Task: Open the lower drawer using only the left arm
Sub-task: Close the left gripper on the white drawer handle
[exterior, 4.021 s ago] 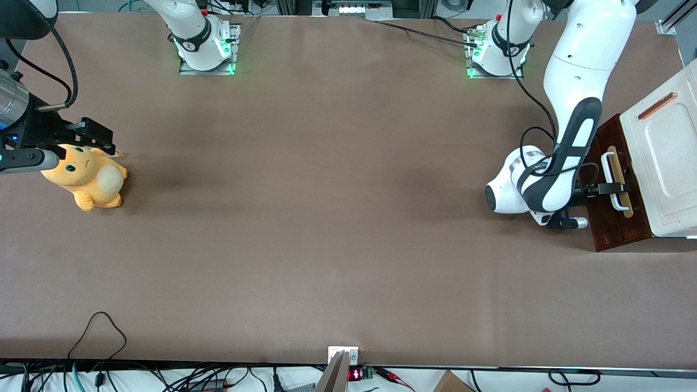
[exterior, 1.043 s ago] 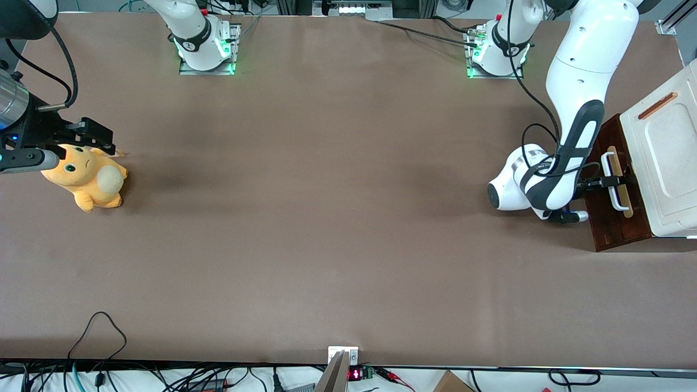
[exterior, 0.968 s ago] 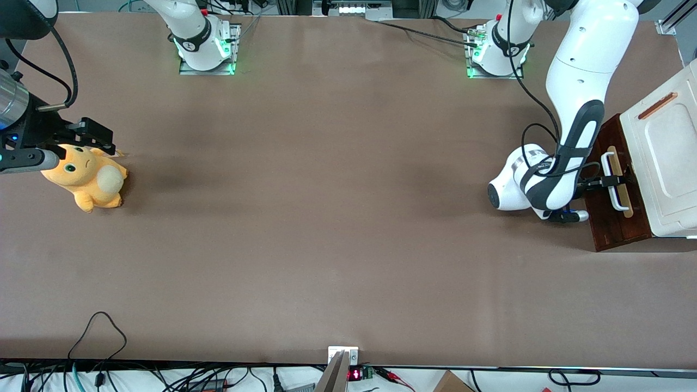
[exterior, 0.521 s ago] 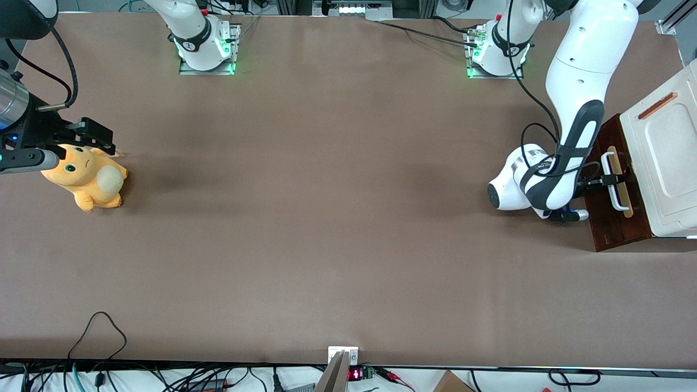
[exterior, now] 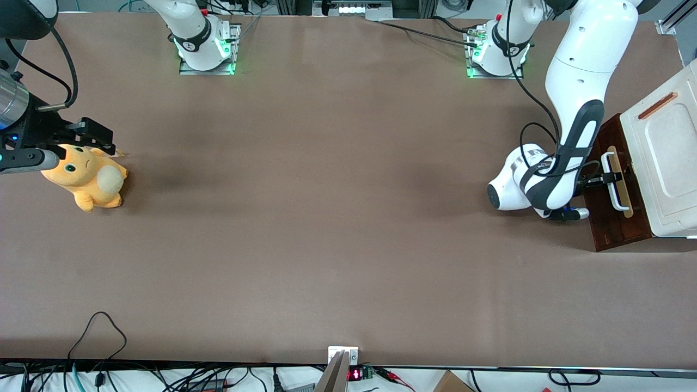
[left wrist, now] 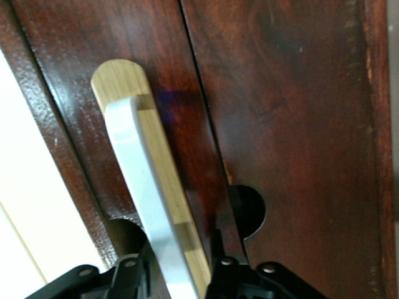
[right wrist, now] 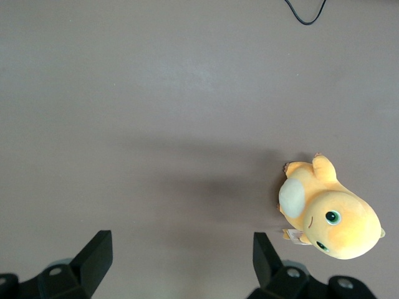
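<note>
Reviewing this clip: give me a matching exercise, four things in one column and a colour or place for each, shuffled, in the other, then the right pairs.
Things:
1. lower drawer
2. handle
3. plush toy
4. gripper

Descriptions:
A. orange-yellow, toward the parked arm's end of the table
B. dark red-brown wood front
C. black, fingers on either side of the handle
D. white bar on a pale wood strip

Pairs: 1-B, 2-D, 3-A, 4-C
</note>
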Robot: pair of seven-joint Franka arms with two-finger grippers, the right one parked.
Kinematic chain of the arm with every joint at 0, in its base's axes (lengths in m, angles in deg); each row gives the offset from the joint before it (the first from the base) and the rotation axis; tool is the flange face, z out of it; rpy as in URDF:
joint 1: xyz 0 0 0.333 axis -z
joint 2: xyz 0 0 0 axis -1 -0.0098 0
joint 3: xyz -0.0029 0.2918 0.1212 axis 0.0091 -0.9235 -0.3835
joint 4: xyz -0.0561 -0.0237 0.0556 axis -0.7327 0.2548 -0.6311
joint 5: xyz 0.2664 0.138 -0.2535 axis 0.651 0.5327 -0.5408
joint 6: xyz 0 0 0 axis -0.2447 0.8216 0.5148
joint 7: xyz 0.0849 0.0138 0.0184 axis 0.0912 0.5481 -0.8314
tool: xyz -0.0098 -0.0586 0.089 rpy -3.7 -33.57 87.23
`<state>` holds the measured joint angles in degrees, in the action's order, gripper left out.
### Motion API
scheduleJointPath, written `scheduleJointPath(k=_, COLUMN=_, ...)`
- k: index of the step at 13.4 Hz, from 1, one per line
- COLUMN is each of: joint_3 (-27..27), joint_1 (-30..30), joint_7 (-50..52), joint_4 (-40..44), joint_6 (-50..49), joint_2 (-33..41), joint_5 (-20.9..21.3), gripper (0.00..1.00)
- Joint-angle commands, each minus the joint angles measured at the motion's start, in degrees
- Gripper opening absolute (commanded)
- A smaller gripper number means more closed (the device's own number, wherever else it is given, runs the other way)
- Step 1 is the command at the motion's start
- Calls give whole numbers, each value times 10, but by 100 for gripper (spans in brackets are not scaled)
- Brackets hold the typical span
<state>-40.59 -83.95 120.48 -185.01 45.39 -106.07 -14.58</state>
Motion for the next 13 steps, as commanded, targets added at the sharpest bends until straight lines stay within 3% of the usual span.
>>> scheduleJointPath(k=1, joint_3=-2, joint_1=-4, joint_7=8, joint_4=-12, joint_6=-4, joint_2=12, joint_5=-13, gripper=30)
scheduleJointPath(k=13, joint_3=-2, joint_1=-4, joint_7=7, joint_4=-10, joint_6=-5, joint_2=12, joint_5=-13, gripper=24)
